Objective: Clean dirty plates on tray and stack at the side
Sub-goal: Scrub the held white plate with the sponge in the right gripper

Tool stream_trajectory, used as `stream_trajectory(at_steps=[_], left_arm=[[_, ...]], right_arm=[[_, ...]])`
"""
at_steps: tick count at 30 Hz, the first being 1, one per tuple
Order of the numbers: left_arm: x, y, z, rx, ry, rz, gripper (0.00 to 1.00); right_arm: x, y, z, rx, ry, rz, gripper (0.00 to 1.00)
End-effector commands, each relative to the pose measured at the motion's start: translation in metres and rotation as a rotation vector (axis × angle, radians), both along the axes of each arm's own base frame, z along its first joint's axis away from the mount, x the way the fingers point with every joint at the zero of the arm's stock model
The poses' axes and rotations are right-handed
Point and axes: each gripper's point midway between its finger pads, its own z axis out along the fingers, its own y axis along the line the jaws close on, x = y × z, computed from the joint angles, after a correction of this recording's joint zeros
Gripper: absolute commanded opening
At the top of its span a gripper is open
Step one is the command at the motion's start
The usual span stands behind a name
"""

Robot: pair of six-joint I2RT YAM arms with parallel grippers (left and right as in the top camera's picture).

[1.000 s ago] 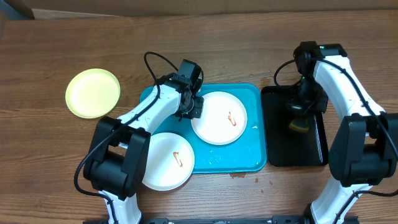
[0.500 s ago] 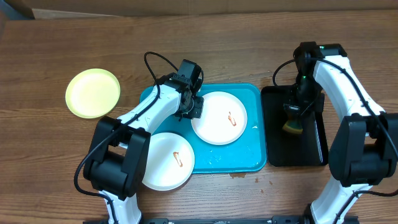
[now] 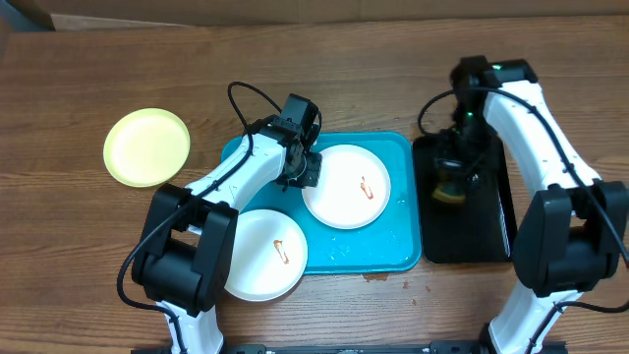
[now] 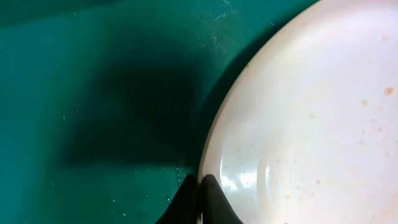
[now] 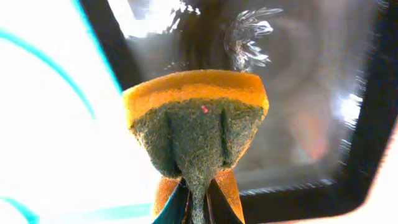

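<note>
The turquoise tray (image 3: 393, 236) holds a white plate (image 3: 346, 187) with a small red smear. My left gripper (image 3: 308, 177) is shut on that plate's left rim; in the left wrist view its black fingertips (image 4: 200, 183) meet on the plate's edge (image 4: 298, 112). A second smeared white plate (image 3: 263, 254) overhangs the tray's near left corner. A yellow-green plate (image 3: 147, 147) lies on the table at the left. My right gripper (image 3: 452, 182) is shut on a yellow sponge (image 5: 199, 124) with a green scrub face, hanging over the black tray (image 3: 482, 236).
The black tray stands right beside the turquoise tray's right edge and shines wet (image 5: 298, 93). A small reddish spot (image 3: 373, 276) marks the wooden table just in front of the turquoise tray. Bare wood stretches along the back and the far left.
My right gripper has carried the sponge leftward over the black tray, closer to the turquoise tray. The left arm and the plates have not moved.
</note>
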Motion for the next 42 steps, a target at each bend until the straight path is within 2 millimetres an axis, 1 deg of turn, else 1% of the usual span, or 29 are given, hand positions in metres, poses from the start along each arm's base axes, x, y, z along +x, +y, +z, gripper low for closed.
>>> stream_trajectory(at_steps=[1,5,6,11,14,18,20,23,28,33,34,39,42], left_arm=[[-0.005,-0.002,-0.008,0.005,0.024,-0.008,0.04],[-0.005,-0.002,-0.008,0.005,0.024,-0.007,0.04],[-0.004,-0.002,-0.008,0.005,0.023,-0.008,0.04],[-0.005,-0.002,-0.008,0.005,0.024,-0.008,0.04],[-0.005,-0.002,-0.008,0.006,0.025,-0.008,0.04],[-0.005,-0.001,-0.008,0.006,0.025,-0.008,0.04],[-0.005,-0.001,-0.008,0.006,0.025,-0.008,0.04],[-0.005,-0.002,-0.008,0.006,0.026,-0.008,0.04],[-0.005,-0.002,-0.008,0.006,0.026,-0.008,0.04],[-0.005,-0.002,-0.008,0.006,0.025,-0.007,0.04],[-0.005,-0.002,-0.008,0.006,0.025,-0.008,0.04],[-0.005,-0.002,-0.008,0.006,0.025,-0.008,0.04],[-0.005,-0.002,-0.007,0.006,0.025,-0.008,0.04]], right_arm=[[0.009,0.041,0.023,0.104,-0.095,0.066,0.04],[0.015,0.080,0.022,0.121,-0.169,0.173,0.04],[0.017,0.087,0.022,0.114,-0.186,0.196,0.04],[0.024,0.107,0.018,-0.033,-0.286,0.312,0.04],[0.025,0.116,0.009,-0.109,-0.334,0.350,0.04],[0.024,0.119,-0.004,-0.183,-0.363,0.392,0.04],[0.025,0.115,-0.010,-0.226,-0.377,0.402,0.04],[0.024,0.112,-0.019,-0.245,-0.374,0.405,0.04],[0.020,0.110,-0.037,-0.239,-0.368,0.384,0.04],[0.010,0.123,-0.063,-0.143,-0.351,0.380,0.04],[0.007,0.122,-0.067,-0.141,-0.348,0.369,0.04],[0.001,0.114,-0.081,-0.147,-0.333,0.287,0.04],[-0.002,0.115,-0.086,-0.114,-0.319,0.276,0.04]])
